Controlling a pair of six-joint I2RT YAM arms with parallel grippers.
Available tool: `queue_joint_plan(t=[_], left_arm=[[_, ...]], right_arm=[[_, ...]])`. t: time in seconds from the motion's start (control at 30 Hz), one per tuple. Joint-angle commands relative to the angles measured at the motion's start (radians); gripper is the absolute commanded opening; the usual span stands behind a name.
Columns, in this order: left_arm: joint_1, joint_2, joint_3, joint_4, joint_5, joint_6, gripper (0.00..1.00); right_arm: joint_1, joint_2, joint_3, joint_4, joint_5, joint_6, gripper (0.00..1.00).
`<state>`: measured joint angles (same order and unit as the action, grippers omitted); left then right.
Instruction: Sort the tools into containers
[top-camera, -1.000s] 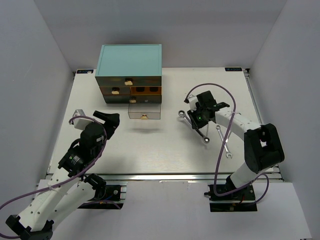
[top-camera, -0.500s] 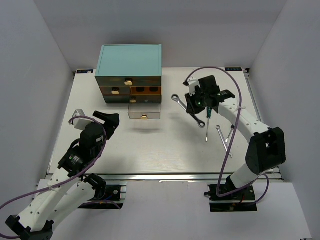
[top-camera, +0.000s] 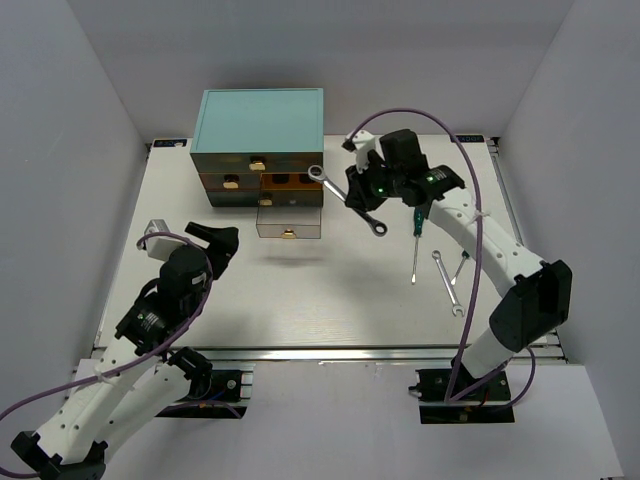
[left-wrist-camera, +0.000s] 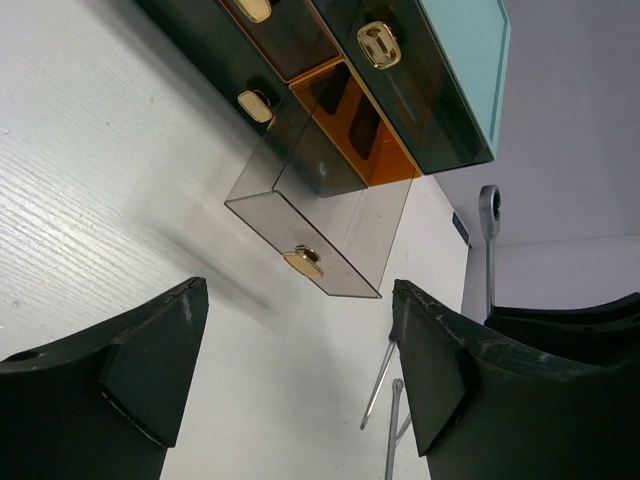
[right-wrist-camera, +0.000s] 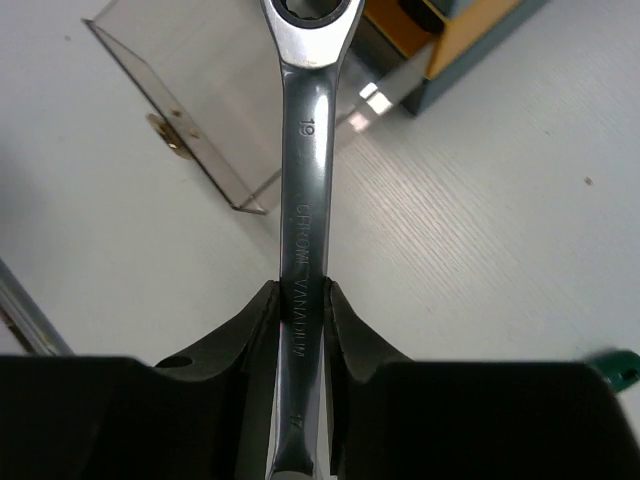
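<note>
top external: high overhead, near edge, looking down over the whole table (top-camera: 300, 300).
left wrist: low, close, facing the open drawer (left-wrist-camera: 330, 230).
right wrist: close above, looking down.
shared: that drawer.

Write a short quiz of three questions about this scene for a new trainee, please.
1. True or false: the right end effector is shut on a silver wrench.
2. Which tool lies on the table? A) a hammer B) a green-handled screwdriver C) a pair of pliers
3. Which end effector stands open and holds nothing?

Key: 1 true. 2 B. 3 the left end effector.
</note>
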<state>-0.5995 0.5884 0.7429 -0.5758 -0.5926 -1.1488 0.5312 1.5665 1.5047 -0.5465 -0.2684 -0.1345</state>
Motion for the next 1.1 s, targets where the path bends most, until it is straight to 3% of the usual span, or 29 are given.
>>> queue_joint_plan(t=[0.0, 0.13, 0.57, 0.87, 1.07], left_arm=[[-0.005, -0.012, -0.007, -0.006, -0.021, 0.006, 0.84], [-0.005, -0.016, -0.002, -0.012, -0.024, 0.006, 0.84], [-0.005, -0.082, -0.017, -0.068, -0.052, -0.017, 0.84], [-0.005, -0.090, -0.025, -0.072, -0.064, -0.025, 0.84], [-0.005, -0.067, -0.010, -0.068, -0.065, -0.020, 0.84]], right_arm=[[0.068, 0.024, 0.118, 0.053, -0.037, 0.004, 0.00], [0.127, 0.099, 0.196, 0.056, -0.029, 0.006, 0.00], [0.156, 0.450, 0.515, 0.026, 0.049, -0.051, 0.00], [0.162, 0.588, 0.684, -0.052, 0.087, -0.065, 0.00], [0.181, 0.629, 0.741, -0.015, 0.133, -0.050, 0.00]])
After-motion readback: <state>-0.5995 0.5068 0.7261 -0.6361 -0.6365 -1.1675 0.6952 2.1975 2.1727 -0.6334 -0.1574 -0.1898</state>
